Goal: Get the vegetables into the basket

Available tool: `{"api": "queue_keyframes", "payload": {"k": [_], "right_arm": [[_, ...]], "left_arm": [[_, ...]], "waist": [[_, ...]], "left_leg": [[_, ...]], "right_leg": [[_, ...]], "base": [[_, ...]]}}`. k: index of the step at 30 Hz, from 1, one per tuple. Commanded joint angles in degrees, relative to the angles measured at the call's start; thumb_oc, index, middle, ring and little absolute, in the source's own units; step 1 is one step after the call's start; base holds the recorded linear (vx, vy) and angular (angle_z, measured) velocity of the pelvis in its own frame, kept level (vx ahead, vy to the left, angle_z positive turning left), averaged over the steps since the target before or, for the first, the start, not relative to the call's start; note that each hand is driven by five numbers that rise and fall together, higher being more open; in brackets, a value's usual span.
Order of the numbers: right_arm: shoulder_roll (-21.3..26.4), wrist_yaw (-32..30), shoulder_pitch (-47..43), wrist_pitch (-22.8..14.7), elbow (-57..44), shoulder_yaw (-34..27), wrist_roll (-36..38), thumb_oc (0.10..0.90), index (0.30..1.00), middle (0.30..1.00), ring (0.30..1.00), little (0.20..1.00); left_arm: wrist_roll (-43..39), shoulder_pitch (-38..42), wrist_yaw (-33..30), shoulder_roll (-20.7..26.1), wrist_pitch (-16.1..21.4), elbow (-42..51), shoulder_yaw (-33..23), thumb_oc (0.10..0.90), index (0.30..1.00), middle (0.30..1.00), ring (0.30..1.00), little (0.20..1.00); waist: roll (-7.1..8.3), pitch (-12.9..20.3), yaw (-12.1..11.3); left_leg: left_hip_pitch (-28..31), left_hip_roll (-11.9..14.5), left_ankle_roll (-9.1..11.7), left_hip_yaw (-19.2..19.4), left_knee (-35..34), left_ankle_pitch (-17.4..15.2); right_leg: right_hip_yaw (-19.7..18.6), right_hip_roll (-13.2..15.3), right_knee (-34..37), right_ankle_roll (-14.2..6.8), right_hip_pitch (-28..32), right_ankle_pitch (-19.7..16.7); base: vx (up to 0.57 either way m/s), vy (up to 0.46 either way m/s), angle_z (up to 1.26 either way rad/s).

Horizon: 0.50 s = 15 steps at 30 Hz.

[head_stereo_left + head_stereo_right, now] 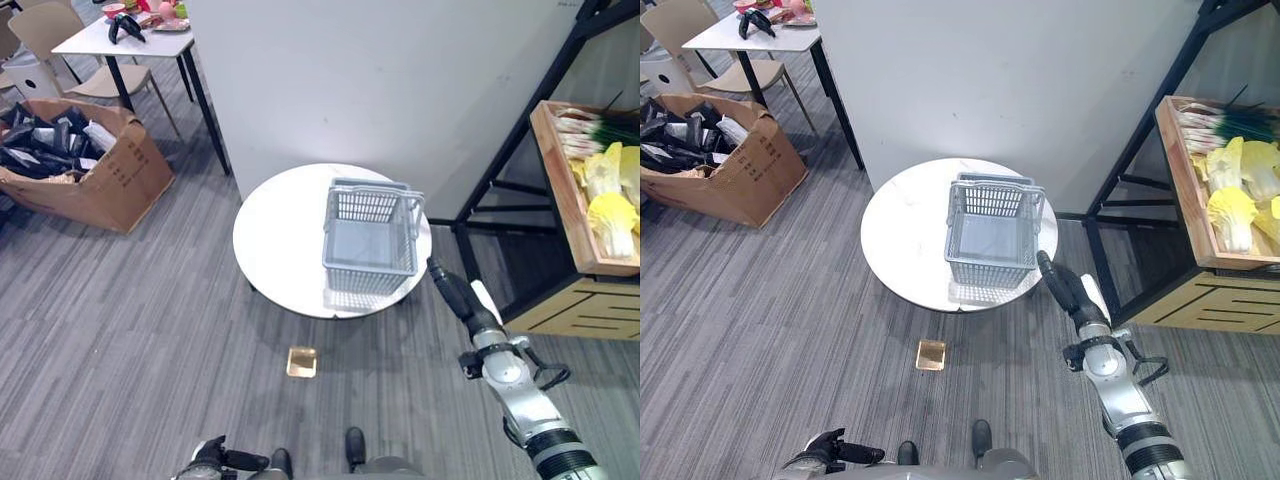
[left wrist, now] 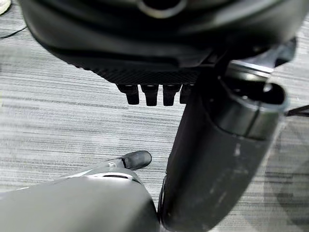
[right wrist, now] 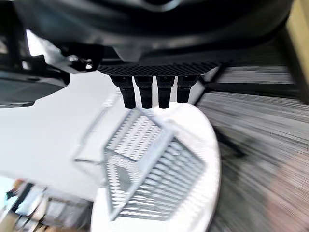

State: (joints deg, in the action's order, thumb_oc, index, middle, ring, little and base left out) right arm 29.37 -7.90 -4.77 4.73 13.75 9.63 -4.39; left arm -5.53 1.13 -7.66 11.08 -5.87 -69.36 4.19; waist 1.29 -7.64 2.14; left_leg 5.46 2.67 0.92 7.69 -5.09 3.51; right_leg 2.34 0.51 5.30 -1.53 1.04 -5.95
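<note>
An empty grey wire basket (image 1: 371, 236) stands on the round white table (image 1: 280, 240), toward its right side. Vegetables lie in a wooden crate (image 1: 565, 195) on the black shelf at the right: pale yellow cabbages (image 1: 611, 215) and green onions (image 1: 600, 128). My right hand (image 1: 455, 291) is raised by the table's right edge, just right of the basket, fingers straight and holding nothing; the basket (image 3: 145, 169) shows past its fingers (image 3: 145, 92). My left hand (image 1: 215, 458) hangs low at the bottom left over the floor, fingers (image 2: 149, 92) relaxed, empty.
A black metal shelf frame (image 1: 500, 160) stands between the table and the crate. A small golden square object (image 1: 302, 361) lies on the floor before the table. An open cardboard box (image 1: 90, 170) and a desk with chair (image 1: 120, 45) are at the far left. A white wall panel (image 1: 380, 90) is behind the table.
</note>
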Motion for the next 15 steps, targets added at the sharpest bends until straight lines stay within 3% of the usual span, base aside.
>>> {"api": "queue_keyframes", "payload": {"k": [1,6,13,15], "right_arm": [[2.7,-1.7,-11.8,-4.2,-2.6,0.0,-2.1,0.9,1.0,1.0,1.0,1.0],[4.7,-2.0,-25.3,-2.5,6.7,7.5,-1.6,0.9,1.0,1.0,1.0,1.0],[7.5,-3.1,-49.8,-0.5,30.5,18.8,1.5,0.9,1.0,1.0,1.0,1.0],[9.1,-2.8,-56.5,-0.2,36.7,23.2,-1.1,0.9,1.0,1.0,1.0,1.0]], "left_arm": [[2.5,-0.9,-1.6,0.7,-1.1,-4.3,2.7,0.9,1.0,1.0,1.0,1.0],[0.8,-0.7,-1.8,1.5,-1.2,-4.2,3.8,0.9,1.0,1.0,1.0,1.0],[-5.2,0.7,-2.6,2.5,0.1,-4.2,6.6,0.9,1.0,1.0,1.0,1.0],[-6.8,1.4,-2.7,2.9,0.4,-4.5,7.0,0.9,1.0,1.0,1.0,1.0]], "waist": [[2.23,0.4,-1.7],[3.22,-0.4,-3.6],[4.69,-3.9,-6.6],[4.84,-4.8,-7.2]], "left_leg": [[0.4,0.0,3.4,-2.8,0.1,-2.3],[-0.5,0.1,3.6,-3.5,0.1,-1.8],[-5.9,0.4,4.1,-6.3,0.1,0.6],[-8.2,0.3,4.3,-7.4,0.1,1.5]], "right_leg": [[-0.4,3.6,-0.5,-5.7,4.2,3.0],[0.5,3.7,-0.5,-5.6,3.8,2.7],[2.4,3.7,-1.1,-5.3,-0.2,1.8],[3.4,3.7,-1.1,-5.3,-2.1,1.4]], "base": [[0.0,0.0,0.0],[-0.01,-0.006,0.03],[-0.09,-0.028,0.23],[-0.08,-0.027,0.34]]}}
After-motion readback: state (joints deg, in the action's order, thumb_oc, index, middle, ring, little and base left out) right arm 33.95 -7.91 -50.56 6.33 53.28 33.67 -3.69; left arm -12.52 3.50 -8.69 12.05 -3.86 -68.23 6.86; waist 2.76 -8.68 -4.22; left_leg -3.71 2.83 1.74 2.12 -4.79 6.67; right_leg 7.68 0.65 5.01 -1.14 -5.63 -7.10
